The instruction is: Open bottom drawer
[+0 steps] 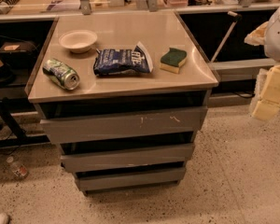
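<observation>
The bottom drawer (pixel 130 178) is the narrowest of three grey handle-less drawers in a cabinet at the middle of the camera view. Its flat slanted front sits pushed in, with a dark gap above it, and its inside is hidden. Above it are the mid-width drawer (pixel 128 157) and the widest drawer (pixel 126 122), which has white scratches. My gripper (pixel 269 94), cream-coloured, hangs at the right edge of the view. It is well to the right of the cabinet, well above the height of the top drawer, and touches nothing.
On the cabinet top (pixel 126 29) lie a white bowl (pixel 78 40), a green can (pixel 61 73) on its side, a blue chip bag (pixel 122 60) and a green-and-yellow sponge (pixel 173 59). A small bottle (pixel 17 168) lies on the speckled floor at left. A white-tipped rod (pixel 223 37) leans at the right.
</observation>
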`<state>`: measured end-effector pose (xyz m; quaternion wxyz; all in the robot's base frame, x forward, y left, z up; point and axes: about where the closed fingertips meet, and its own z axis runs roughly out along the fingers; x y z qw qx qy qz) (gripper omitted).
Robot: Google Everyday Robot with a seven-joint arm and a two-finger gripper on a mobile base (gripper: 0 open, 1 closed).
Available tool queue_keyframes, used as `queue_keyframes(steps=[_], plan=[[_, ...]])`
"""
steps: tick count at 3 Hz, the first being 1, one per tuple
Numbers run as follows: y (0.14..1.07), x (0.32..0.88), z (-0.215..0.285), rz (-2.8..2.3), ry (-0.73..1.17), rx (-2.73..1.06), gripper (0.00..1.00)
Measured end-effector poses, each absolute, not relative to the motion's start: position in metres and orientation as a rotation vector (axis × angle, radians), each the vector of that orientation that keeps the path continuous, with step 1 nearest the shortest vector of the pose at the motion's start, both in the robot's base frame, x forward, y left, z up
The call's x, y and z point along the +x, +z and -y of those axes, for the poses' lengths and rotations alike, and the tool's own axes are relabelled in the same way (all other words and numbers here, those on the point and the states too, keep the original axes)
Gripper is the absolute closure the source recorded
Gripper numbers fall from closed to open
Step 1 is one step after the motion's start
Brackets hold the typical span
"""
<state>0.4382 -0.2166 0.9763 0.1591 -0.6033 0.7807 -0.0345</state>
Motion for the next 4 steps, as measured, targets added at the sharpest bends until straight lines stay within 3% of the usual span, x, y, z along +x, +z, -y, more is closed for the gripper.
queue_keyframes(steps=[2, 4], plan=[[0.988, 0.448, 0.22, -2.177, -0.168, -1.711, 0.0], [0.916, 0.432, 0.228, -2.212, -0.114, -1.705, 0.0]])
